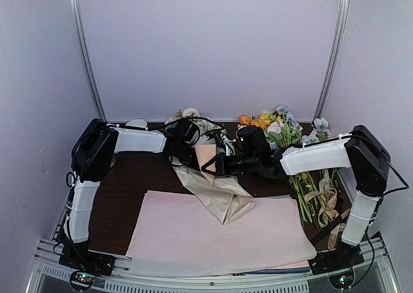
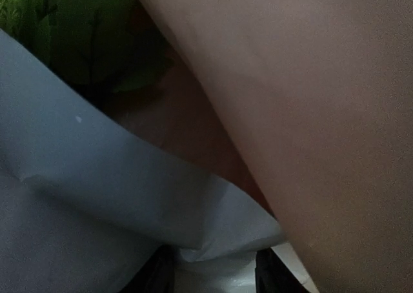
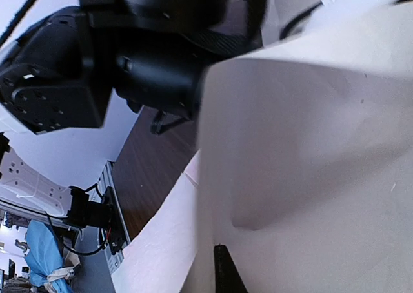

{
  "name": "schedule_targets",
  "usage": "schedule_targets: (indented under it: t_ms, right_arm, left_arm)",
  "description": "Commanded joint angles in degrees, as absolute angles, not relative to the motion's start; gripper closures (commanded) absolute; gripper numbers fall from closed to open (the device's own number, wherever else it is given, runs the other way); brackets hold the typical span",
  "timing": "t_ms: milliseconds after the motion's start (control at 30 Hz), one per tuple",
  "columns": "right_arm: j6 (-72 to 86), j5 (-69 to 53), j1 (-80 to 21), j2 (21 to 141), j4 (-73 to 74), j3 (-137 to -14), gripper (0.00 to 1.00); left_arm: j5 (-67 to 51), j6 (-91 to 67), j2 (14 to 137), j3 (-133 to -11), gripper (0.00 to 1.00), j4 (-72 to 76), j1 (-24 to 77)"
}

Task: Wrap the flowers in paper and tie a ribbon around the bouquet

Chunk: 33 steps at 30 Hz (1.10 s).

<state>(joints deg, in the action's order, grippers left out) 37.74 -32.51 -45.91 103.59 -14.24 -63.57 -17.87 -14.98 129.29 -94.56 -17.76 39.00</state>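
The beige paper [image 1: 219, 193] hangs as a creased cone from between the two grippers down to the table. My left gripper [image 1: 186, 152] reaches in from the back left. In the left wrist view a fold of paper [image 2: 335, 112] fills the gap between its dark fingers [image 2: 153, 275], and green leaves [image 2: 58, 35] of the flowers show behind. My right gripper [image 1: 217, 164] comes in from the right and is shut on the paper's upper edge [image 3: 310, 164]; only one dark fingertip [image 3: 223, 270] shows. Pale flower heads [image 1: 188, 113] peek out behind the left wrist. The tan ribbon [image 1: 325, 201] lies at the right.
Pale pink sheets [image 1: 213, 238] cover the front of the dark table [image 1: 135, 177]. A loose bunch with orange and yellow blooms [image 1: 271, 124] lies at the back right, its stems running toward the right arm's base. White walls enclose the table.
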Motion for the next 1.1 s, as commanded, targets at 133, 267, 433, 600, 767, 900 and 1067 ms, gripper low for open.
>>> schedule_targets:
  t_ms: [133,267,433,600,767,900,1067]
  right_arm:
    - [34.99,-28.68,-48.82,112.56,-12.74,-64.28,1.0]
    - [35.07,-26.49,-48.79,114.88,-13.09,-63.28,1.0]
    - [33.92,-25.07,-48.79,116.49,-10.5,-63.86,1.0]
    - [33.3,-23.98,-48.83,116.9,-7.89,-64.6,1.0]
    - [29.66,-23.57,-48.79,115.28,-2.56,-67.53,1.0]
    - [26.93,-24.19,-48.46,113.1,0.62,-71.28,1.0]
    - [27.1,-27.48,-46.83,112.42,3.11,-77.58,1.0]
  left_arm:
    - [-26.44,-17.35,125.53,-91.81,0.48,-10.1,34.62]
    - [-28.78,-19.4,122.65,-91.49,0.41,-10.16,32.22]
    - [-31.25,-18.3,117.42,-90.96,0.36,-13.29,30.85]
    - [-29.48,-13.35,110.51,-88.13,0.35,-18.3,30.43]
    - [-20.48,-13.02,109.44,-84.4,0.36,-20.43,26.83]
    - [-15.16,-10.55,113.47,-85.21,0.38,-21.53,25.63]
    - [-13.7,-8.26,119.78,-89.05,0.4,-21.88,25.76]
